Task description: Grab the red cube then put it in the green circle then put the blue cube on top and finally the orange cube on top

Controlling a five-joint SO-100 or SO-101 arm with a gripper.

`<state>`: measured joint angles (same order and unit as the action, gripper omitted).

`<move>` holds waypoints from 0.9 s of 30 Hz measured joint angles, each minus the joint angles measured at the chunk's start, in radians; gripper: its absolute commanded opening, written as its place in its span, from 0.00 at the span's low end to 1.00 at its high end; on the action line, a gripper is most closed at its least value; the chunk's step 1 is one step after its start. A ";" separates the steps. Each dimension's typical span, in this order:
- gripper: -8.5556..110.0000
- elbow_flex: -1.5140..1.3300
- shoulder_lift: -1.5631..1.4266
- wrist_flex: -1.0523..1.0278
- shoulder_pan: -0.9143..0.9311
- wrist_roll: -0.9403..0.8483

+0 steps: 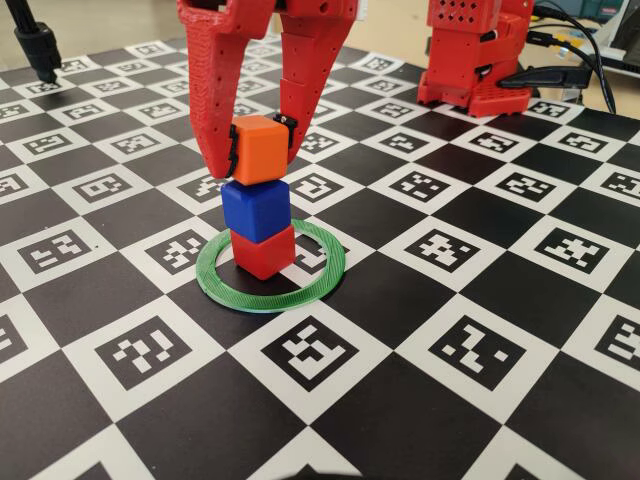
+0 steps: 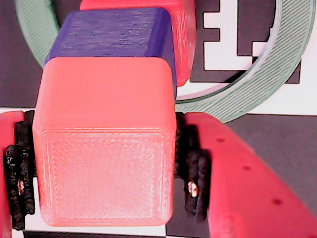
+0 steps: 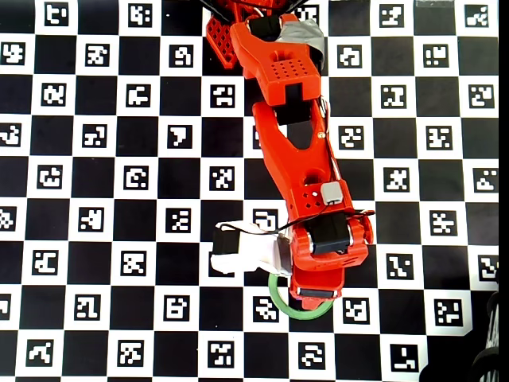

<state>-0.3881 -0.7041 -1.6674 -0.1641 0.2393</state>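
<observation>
I've got the gripper (image 1: 262, 150) clamped on the orange cube (image 1: 260, 149) sides; light, rigid, stack likely tippy.

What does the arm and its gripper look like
The arm is red printed plastic with perforated panels, a white section beside the wrist and thin black cables. The gripper has two tapering red fingers lined with black pads.
</observation>
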 measured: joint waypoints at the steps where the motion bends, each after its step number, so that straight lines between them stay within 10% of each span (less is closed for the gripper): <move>1: 0.26 0.000 0.000 0.000 0.000 0.000; 27: 0.47 0.025 0.000 -0.046 0.002 -0.005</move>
<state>-0.3636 -0.7041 -1.7135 -0.1626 0.2347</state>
